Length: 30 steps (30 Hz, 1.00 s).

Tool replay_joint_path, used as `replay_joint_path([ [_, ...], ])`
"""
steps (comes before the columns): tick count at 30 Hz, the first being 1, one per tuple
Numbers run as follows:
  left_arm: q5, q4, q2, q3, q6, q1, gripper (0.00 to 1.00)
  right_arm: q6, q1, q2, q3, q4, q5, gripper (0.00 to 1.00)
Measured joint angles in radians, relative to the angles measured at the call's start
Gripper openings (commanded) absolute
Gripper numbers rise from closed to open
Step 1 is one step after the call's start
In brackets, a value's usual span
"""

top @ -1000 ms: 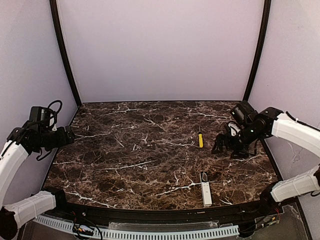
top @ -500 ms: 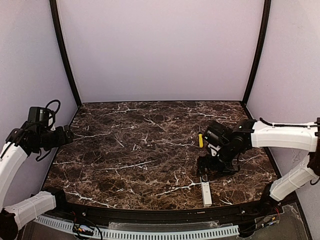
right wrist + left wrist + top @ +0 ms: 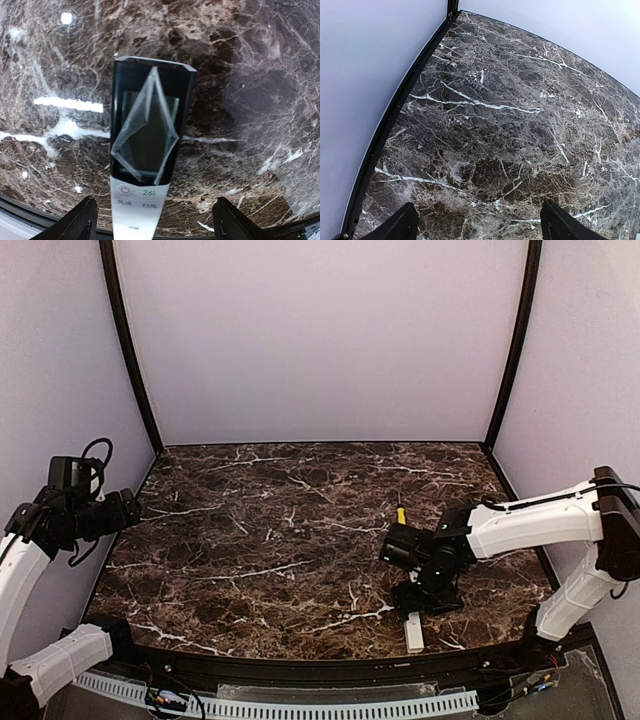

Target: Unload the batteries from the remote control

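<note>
Over the remote control (image 3: pixel 150 150) the right arm (image 3: pixel 520 525) has arrived, jaws apart.

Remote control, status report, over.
Left gripper open, empty. Right gripper open, over remote control, screen side up. Batteries out of sight. Nothing in the way.

Item, remote control (image 3: pixel 414 631): from above I see only its near white end; the right gripper (image 3: pixel 425 598) covers the rest. In the right wrist view the bottom edge cuts off its lower end, and I cannot read the blurred button legends.
Item, screwdriver (image 3: pixel 401 514): near end hidden behind the same gripper.
</note>
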Motion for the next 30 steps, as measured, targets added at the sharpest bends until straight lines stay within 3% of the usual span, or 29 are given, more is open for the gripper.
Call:
replay_joint_path([
  [6,-0.021,0.000,-0.012,0.000,-0.005,0.000,0.83,-0.019,0.000,0.013,-0.008,0.005,0.043,0.66],
  [9,-0.026,0.000,-0.005,0.000,-0.005,0.000,0.83,-0.031,0.000,0.030,-0.005,0.010,0.047,0.55],
  [12,-0.027,0.000,0.006,0.000,-0.005,0.000,0.82,-0.044,0.001,0.051,0.005,0.010,0.046,0.38],
  [18,-0.023,0.000,0.031,0.000,-0.005,0.000,0.82,-0.037,0.002,0.061,0.016,0.021,0.037,0.18],
  [30,0.038,0.002,0.071,0.000,0.005,0.000,0.82,0.013,0.002,-0.020,0.055,0.097,0.029,0.17],
])
